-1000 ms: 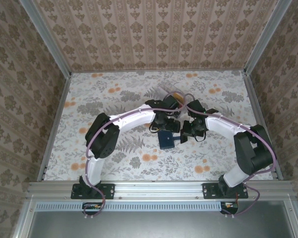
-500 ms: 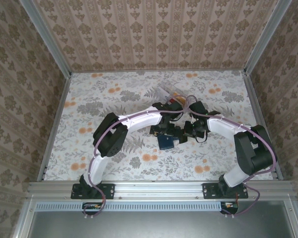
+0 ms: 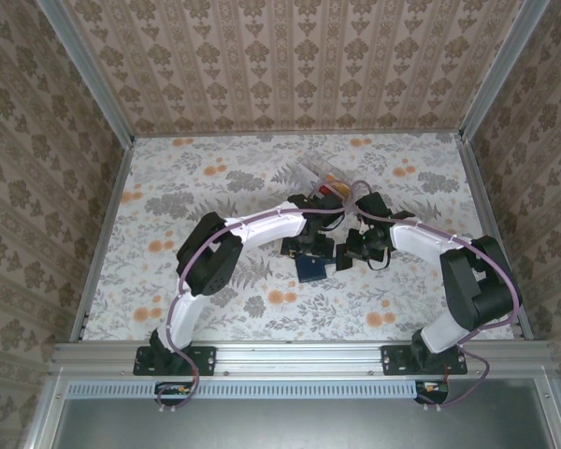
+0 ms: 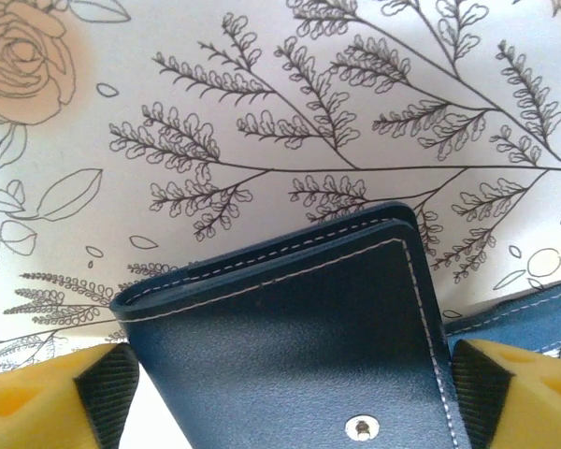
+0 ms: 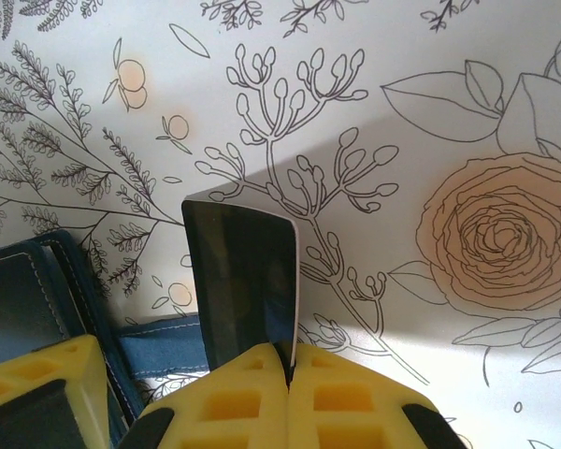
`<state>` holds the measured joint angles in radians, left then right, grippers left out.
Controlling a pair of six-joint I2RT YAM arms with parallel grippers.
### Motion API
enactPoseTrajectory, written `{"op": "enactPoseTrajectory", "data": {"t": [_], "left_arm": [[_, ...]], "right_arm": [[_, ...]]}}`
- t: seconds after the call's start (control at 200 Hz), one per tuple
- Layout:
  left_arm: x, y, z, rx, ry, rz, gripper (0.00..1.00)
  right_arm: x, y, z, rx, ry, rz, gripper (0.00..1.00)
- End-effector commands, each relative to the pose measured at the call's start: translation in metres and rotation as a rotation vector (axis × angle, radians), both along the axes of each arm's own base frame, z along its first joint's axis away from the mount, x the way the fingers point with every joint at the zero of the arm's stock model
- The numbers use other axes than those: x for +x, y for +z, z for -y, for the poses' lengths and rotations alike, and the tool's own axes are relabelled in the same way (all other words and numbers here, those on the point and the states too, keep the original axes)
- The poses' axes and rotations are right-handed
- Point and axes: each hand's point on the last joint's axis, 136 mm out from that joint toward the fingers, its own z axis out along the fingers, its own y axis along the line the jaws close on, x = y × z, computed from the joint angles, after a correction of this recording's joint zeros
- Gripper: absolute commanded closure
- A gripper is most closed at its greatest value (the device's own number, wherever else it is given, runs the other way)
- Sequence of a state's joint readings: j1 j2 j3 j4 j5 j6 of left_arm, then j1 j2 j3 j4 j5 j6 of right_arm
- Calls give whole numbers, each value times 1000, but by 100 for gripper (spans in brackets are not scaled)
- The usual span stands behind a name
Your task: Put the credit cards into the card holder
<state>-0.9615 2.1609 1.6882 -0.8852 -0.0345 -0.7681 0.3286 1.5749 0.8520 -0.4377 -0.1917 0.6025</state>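
The navy card holder (image 4: 290, 318) lies closed on the floral table, its snap facing up. My left gripper (image 4: 294, 374) straddles it, one yellow finger (image 4: 37, 393) beside each side edge. From above, the card holder (image 3: 309, 270) sits just under the left gripper (image 3: 309, 251). My right gripper (image 5: 290, 360) is shut on a dark grey credit card (image 5: 238, 281), held upright by its lower edge just right of the card holder (image 5: 28, 299) and its tab (image 5: 159, 341). The right gripper (image 3: 352, 251) is close beside the left one.
A clear plastic box (image 3: 318, 172) lies tilted behind both grippers, with orange and red cards (image 3: 335, 187) showing at its near end. Metal rails (image 3: 103, 234) and patterned walls bound the table. The two wrists nearly touch at the middle.
The left arm reached lower over the card holder. Its jaws widened, then began to close on the card holder's sides. The right gripper kept its hold on the dark card.
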Motion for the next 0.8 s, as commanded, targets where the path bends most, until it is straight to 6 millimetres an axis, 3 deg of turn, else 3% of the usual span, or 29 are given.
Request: {"op": "enactPoseTrajectory", "data": {"t": [0.0, 0.235, 0.385, 0.705, 0.795], "left_arm": [[-8, -5, -18, 76, 26, -20, 17], [0, 34, -17, 0, 30, 66, 18], [-3, 38, -27, -15, 55, 70, 25], [-9, 44, -45, -44, 99, 83, 58], [-9, 49, -50, -64, 114, 96, 73]], "right_arm": [[-30, -30, 23, -108, -28, -123, 100], [-32, -33, 26, -123, -36, -128, 100], [-31, -32, 27, -124, -42, -126, 100], [-34, -33, 27, -122, -49, -130, 100], [-33, -31, 27, -119, -49, -127, 100]]}}
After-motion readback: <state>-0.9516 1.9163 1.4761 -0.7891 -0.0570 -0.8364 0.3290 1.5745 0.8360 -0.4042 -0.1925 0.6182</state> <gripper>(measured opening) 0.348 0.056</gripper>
